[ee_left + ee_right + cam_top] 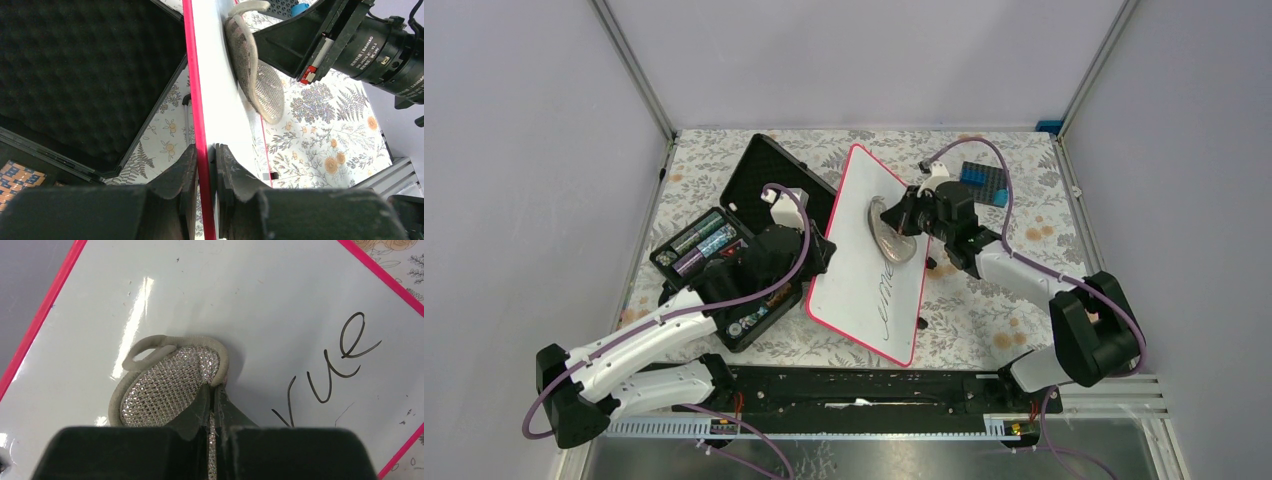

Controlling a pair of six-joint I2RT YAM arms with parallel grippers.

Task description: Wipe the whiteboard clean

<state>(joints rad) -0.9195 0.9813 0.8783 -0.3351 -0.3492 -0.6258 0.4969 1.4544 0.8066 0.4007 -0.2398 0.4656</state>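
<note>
White rectangular whiteboard [854, 270], red-pink rim, black handwriting: tilted, centre of floral table [974, 325], one corner near its front edge. Left gripper [205, 150]: clamped on the rim. Right gripper [212, 390]: pinching silver mesh pad [160, 387] against the board.

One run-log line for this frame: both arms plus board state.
left fingers: shut on whiteboard rim, held tilted | right fingers: shut on glittery pad, pressed to board | handwriting: present at near end
</note>
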